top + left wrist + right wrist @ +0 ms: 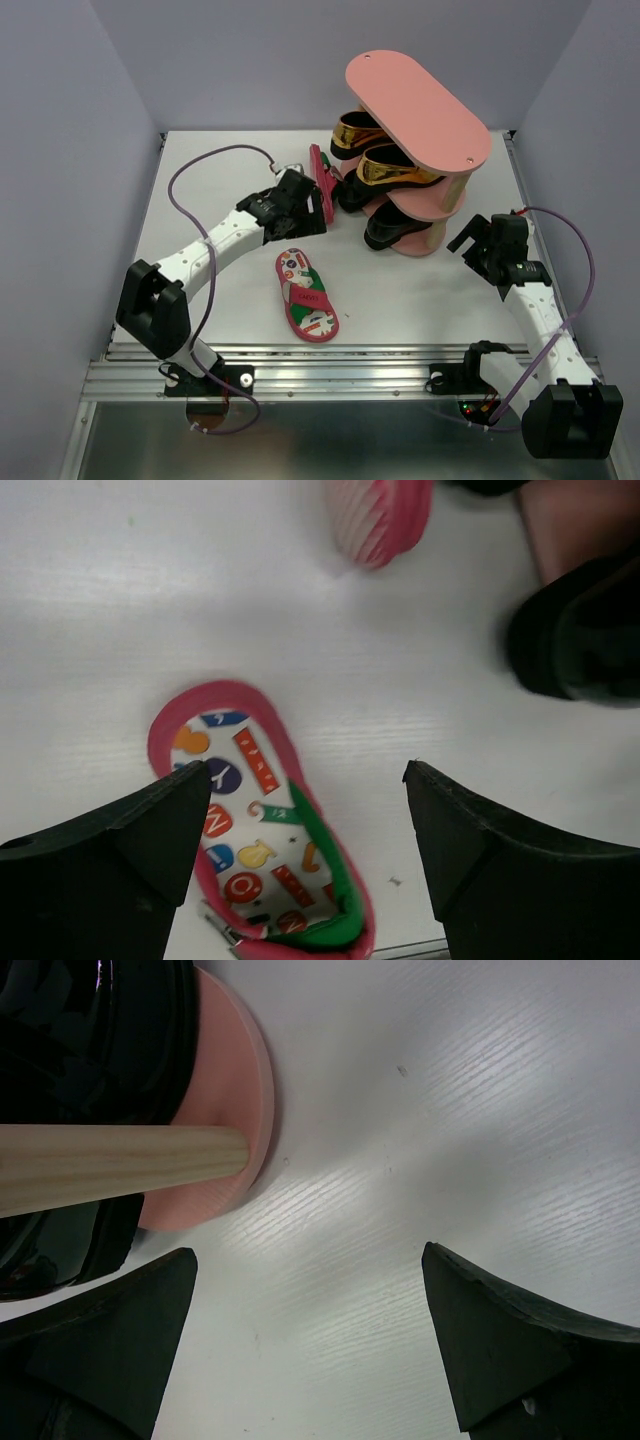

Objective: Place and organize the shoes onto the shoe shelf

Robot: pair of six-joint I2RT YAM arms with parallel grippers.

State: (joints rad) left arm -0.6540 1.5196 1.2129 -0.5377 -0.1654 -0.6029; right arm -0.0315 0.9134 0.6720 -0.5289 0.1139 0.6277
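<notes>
The left jaws stand open with nothing between them, hanging over the tabletop (pixel 420 290). Directly below them lies one pink flip-flop (pixel 307 295) (pixel 260 820), printed footbed up. Its long axis runs roughly from the far side to the near edge, tilted a little. Its rounded heel points away toward the shelf side, and the end with the green and red strap lies nearer the arm bases.

Just beyond the left jaws a second flip-flop (pixel 322 175) (pixel 380 515) stands on its edge, ribbed pink sole showing, propped against the left side of the shoe shelf (pixel 420 105).

The shelf's oval boards run diagonally, from far-left to near-right. Two gold loafers (pixel 390 165) sit on the middle board and two black loafers (pixel 390 228) on the bottom one. All four stick out past the boards toward the left jaws; I cannot tell whether toes or heels lead.

The right jaws are also open and empty, low over bare tabletop. They are just beside the shelf's near-right end, whose bottom board (pixel 235 1090) and a wooden post (pixel 120 1165) lie off their left finger, a black loafer (pixel 90 1020) behind
</notes>
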